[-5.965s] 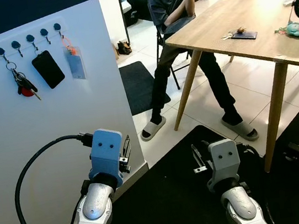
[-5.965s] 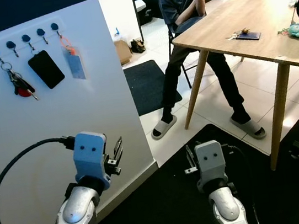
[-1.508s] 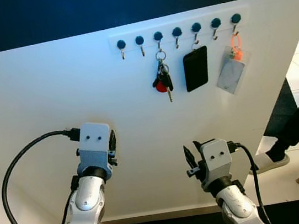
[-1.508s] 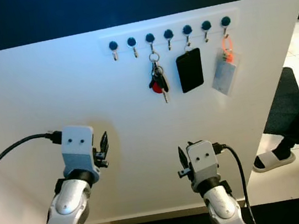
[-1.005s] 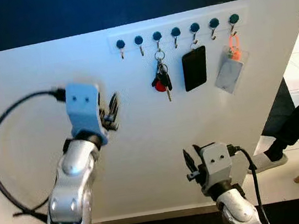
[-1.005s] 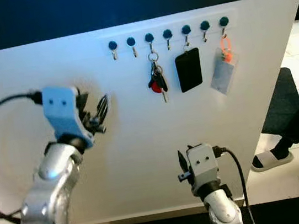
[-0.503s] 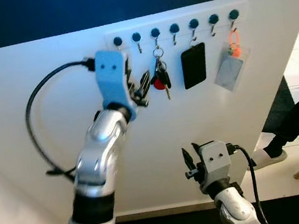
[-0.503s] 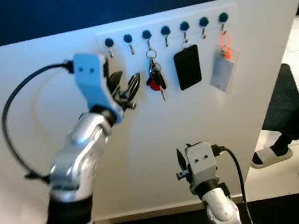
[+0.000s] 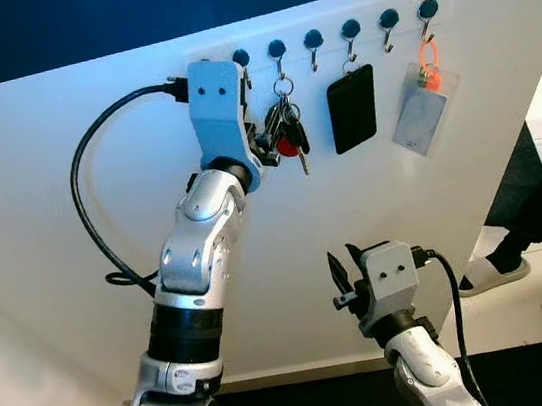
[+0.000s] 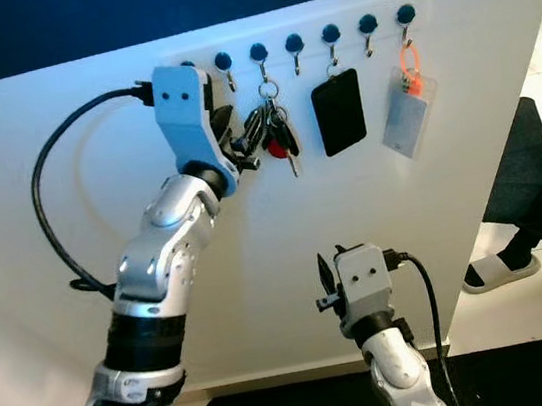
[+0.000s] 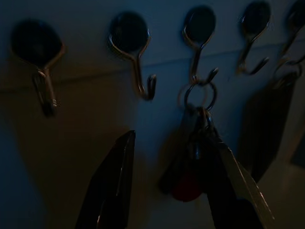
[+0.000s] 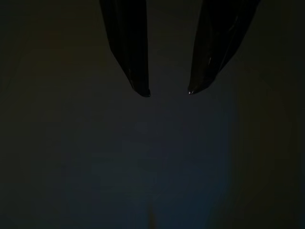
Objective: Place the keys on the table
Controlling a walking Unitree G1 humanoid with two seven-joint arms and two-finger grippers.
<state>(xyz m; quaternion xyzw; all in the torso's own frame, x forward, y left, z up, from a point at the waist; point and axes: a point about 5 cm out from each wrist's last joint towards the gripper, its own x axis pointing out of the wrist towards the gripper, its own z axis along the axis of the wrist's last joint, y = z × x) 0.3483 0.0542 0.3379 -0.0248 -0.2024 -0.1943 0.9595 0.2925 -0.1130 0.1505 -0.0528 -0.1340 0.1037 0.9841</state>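
Left wrist view has the left gripper (image 11: 164,179) spread open around the metal key bunch with its red fob (image 11: 193,164), which hangs straight down from its wall hook (image 11: 200,45), so that arm's way closer than the right one.

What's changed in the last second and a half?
The left end effector rose from low by the wall up to the keys, fingers open around them, not yet closed. Keys remain on their hook; the right end effector stays low.
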